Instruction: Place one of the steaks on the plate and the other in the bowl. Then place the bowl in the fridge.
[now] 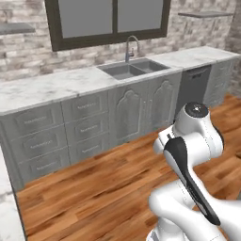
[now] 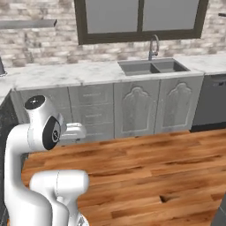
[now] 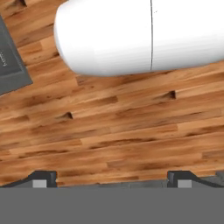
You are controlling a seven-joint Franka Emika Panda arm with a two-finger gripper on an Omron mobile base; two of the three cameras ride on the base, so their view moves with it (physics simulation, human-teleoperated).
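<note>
The steaks, the plate, the bowl and the fridge are out of view. My gripper (image 3: pixel 112 180) points down at the bare wooden floor (image 3: pixel 113 127). Its two dark fingertips (image 3: pixel 43 178) stand wide apart, open, with nothing between them. The white arm (image 1: pixel 188 150) is folded up close over the base, and in the right base view the arm (image 2: pixel 42 126) rises at the left.
Across the wooden floor (image 1: pixel 103 183) runs a marble counter (image 1: pixel 47 87) with a sink (image 1: pixel 134 68) and faucet under a window. Grey cupboards (image 1: pixel 94 122) and a dark dishwasher (image 1: pixel 193 87) stand below it. Another counter edge (image 1: pixel 7 212) is at the near left.
</note>
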